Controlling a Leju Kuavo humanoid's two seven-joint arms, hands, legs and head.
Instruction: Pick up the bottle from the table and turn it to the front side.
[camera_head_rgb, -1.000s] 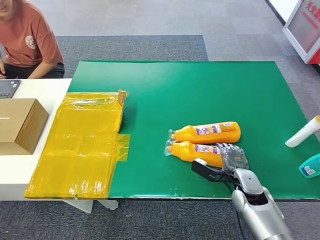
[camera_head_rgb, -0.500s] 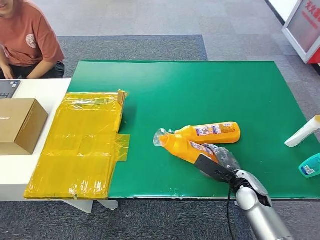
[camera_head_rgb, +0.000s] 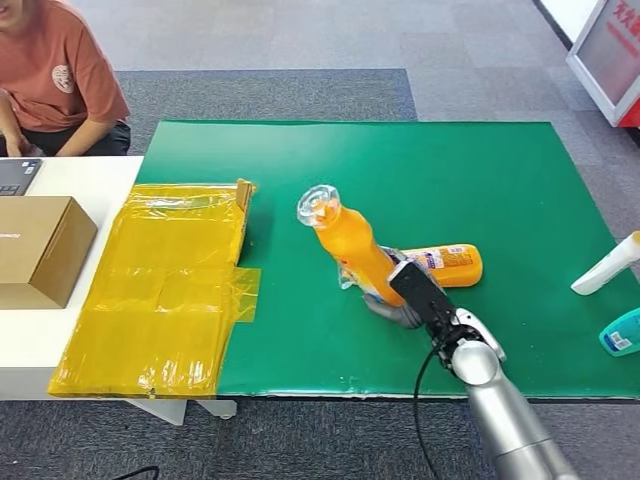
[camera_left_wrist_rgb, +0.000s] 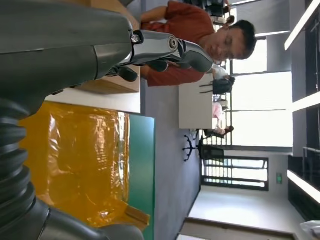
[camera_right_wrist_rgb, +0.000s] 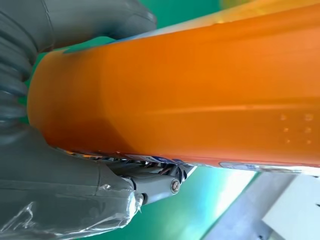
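head view, item one: right hand (camera_head_rgb: 394, 305), low over the green mat (camera_head_rgb: 483, 180), fingers wrapped round the base of an orange bottle (camera_head_rgb: 353, 247). bottle is lifted off the mat and tilted, clear-capped neck pointing up and away from the hand toward the yellow sheet (camera_head_rgb: 162, 290). silver arm (camera_head_rgb: 506, 415) runs back from the hand to the near edge.

item two: second orange bottle (camera_head_rgb: 449, 262), lying flat on the mat just behind the hand, label up, partly hidden by the held one.

item three: white bottle (camera_head_rgb: 606, 265) and a teal item (camera_head_rgb: 621, 332), well off to the hand's right at the mat's edge.

item four: yellow sheet, spread flat well to the hand's left, overlapping the mat and a white table (camera_head_rgb: 83, 185). cardboard box (camera_head_rgb: 41, 248) on that table, beyond the sheet.

item five: person in an orange shirt (camera_head_rgb: 56, 80) seated behind the white table, far from the hand.

right wrist view: bottle body (camera_right_wrist_rgb: 181, 95) close up, pressed between the grey thumb (camera_right_wrist_rgb: 94, 20) on one side and darker fingers (camera_right_wrist_rgb: 75, 185) on the other; a firm grasp.

left wrist view: left hand (camera_left_wrist_rgb: 166, 50) held clear of the mat, fingers extended and apart, nothing in them; yellow sheet (camera_left_wrist_rgb: 75, 160) beneath it.
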